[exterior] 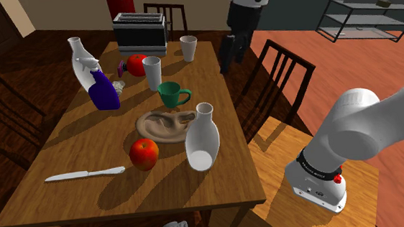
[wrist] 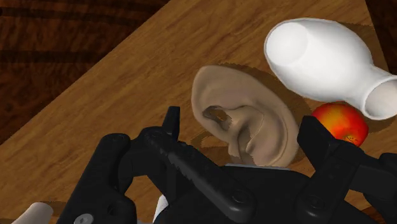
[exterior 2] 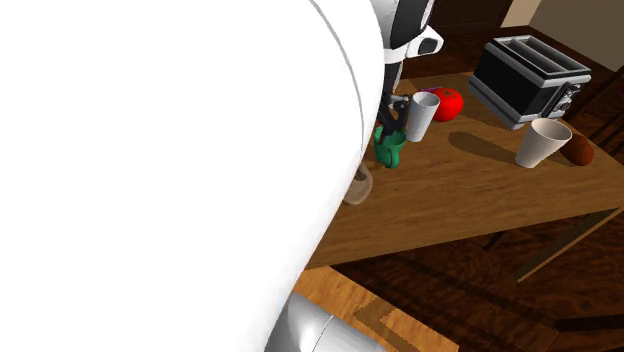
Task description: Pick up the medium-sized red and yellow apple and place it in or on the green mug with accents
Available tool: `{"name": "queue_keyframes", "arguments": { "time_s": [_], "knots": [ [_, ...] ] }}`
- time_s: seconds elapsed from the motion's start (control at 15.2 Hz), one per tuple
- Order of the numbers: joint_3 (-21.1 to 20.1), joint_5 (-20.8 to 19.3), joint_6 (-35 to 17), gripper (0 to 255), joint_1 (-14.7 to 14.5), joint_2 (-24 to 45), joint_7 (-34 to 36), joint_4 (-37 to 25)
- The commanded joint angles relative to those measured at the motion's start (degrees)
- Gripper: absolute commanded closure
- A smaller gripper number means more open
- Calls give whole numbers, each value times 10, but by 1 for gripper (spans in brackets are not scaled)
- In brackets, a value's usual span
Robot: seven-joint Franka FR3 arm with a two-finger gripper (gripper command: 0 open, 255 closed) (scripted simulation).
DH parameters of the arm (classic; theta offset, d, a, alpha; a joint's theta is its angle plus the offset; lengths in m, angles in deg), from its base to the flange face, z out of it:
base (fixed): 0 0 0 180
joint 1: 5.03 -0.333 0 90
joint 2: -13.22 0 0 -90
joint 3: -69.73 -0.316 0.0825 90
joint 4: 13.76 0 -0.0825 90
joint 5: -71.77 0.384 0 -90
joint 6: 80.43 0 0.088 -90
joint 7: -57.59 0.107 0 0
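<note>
Wooden table (exterior: 80, 142) carries the apple (exterior: 144, 154) above dark floor (exterior 2: 450, 300).

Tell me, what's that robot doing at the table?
A white robot arm is meant to put the red and yellow apple in the green mug. It hasn't picked it up yet. Its black hand hangs open above the table, holding nothing. The apple sits on the table next to a white vase lying on its side.
</note>
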Motion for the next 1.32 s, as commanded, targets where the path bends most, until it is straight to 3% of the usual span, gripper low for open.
{"name": "queue_keyframes", "arguments": {
  "time_s": [0.0, 0.66, 0.92, 1.25],
  "knots": [
    [-23, 10, -20, 0, -4, 25, 25, -7],
    [-136, 14, -126, 0, -13, 191, 152, -72],
    [-177, -13, -160, 0, -14, 274, 212, -118],
    [-216, -73, -189, 0, -26, 390, 297, -193]
  ]
}}
